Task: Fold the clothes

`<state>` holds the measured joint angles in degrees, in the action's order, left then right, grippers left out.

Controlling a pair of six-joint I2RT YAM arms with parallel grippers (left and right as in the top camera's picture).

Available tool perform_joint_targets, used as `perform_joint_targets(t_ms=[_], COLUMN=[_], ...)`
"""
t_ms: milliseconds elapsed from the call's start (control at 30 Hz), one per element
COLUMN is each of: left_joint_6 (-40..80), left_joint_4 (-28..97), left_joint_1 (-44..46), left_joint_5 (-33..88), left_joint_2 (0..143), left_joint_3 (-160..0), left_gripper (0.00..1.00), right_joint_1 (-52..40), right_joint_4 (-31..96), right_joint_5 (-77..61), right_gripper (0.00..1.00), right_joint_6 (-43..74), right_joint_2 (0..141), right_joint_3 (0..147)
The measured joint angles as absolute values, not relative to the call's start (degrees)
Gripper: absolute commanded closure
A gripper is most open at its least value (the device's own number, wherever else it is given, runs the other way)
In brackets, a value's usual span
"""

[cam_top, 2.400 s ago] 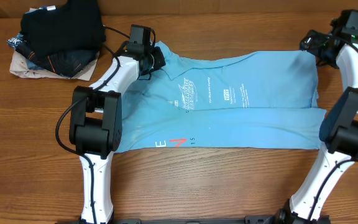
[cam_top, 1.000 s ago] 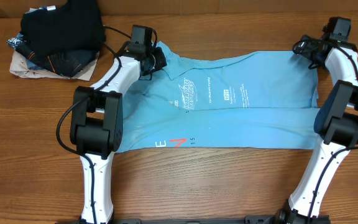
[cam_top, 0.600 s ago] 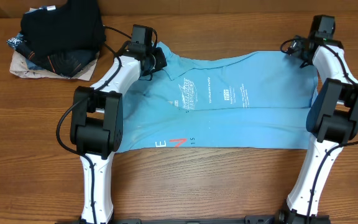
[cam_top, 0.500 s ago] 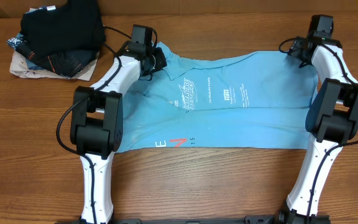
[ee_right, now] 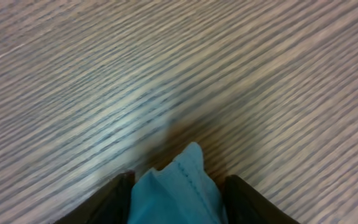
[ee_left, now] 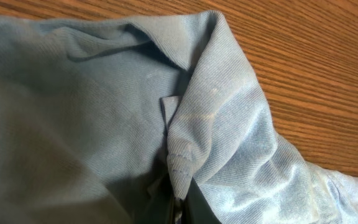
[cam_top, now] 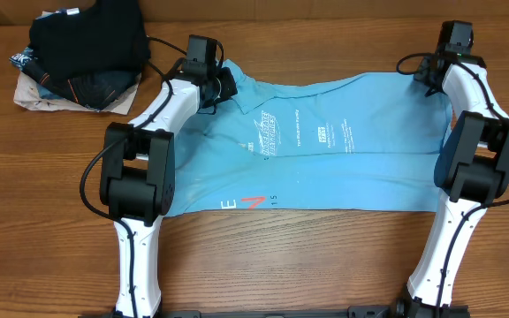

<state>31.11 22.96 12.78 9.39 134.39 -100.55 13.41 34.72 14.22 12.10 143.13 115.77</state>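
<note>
Sky-blue T-shirt with white print, red-and-white lettering; brown wood-grain worktop; black, dark garment pile.

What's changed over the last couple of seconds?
The right gripper moved left and down to the T-shirt's far right corner, now between its jaws; grip unconfirmed. The left gripper stays shut on fabric near the collar. Shirt and dark pile unmoved.

1. Light sky-blue short-sleeved T-shirt — spread mostly flat and sideways on the wooden bench, collar end to the left.
2. Small white print sits mid-shirt, and red and white lettering shows near the front edge.
3. A long crease runs lengthwise — the collar fabric is bunched and rumpled.
</note>
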Motion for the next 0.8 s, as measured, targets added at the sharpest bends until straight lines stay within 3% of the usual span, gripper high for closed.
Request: perform_joint_targets(t_ms=[300, 633, 800], left_joint_6=[28.3, 25.0, 24.4], left_joint_4=[23.0, 24.1, 25.1], left_joint_1=[12.8, 12.8, 12.8], left_joint_5=[10.8, 11.6, 11.8], left_joint_2=[134.4, 133.1, 130.9], left_joint_3=[-100.6, -100.6, -100.6], left_gripper=[0.96, 0.96, 0.96], right_joint_1=[13.4, 13.4, 13.4], right_joint_4=[35.2, 35.6, 36.6], right_joint_5=[16.9, 17.6, 17.9], right_gripper=[0.82, 0.96, 0.96], right_joint_6=[12.0, 12.0, 12.0], right_joint_2=[143.2, 143.2, 142.9], right_joint_3=[115.8, 115.8, 115.8])
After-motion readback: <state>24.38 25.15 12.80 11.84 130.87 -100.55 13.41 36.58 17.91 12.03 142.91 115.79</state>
